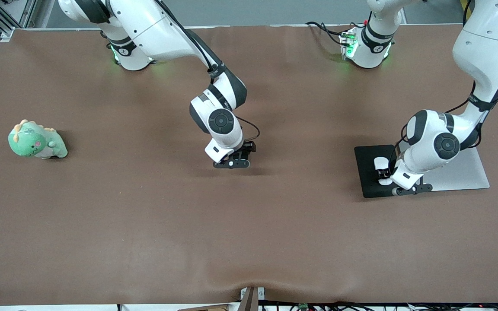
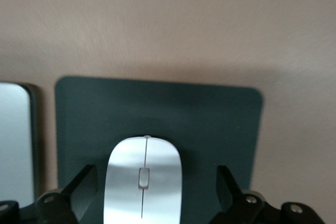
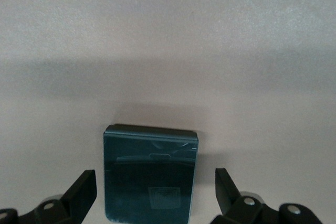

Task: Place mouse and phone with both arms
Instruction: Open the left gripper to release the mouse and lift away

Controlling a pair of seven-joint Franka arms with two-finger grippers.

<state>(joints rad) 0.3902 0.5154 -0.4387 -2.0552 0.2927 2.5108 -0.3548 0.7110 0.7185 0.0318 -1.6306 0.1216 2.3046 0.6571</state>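
Front view: phone hidden under right tool [image 1: 231, 164], mouse [image 1: 380, 164] half-covered

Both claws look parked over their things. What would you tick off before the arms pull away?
1. Mouse lying on the mouse pad: ok.
2. Left gripper open, fingers apart from the mouse: ok.
3. Phone flat on the table: ok.
4. Right gripper open, fingers apart from the phone: ok.
5. Plush dinosaur well away from both arms: ok.
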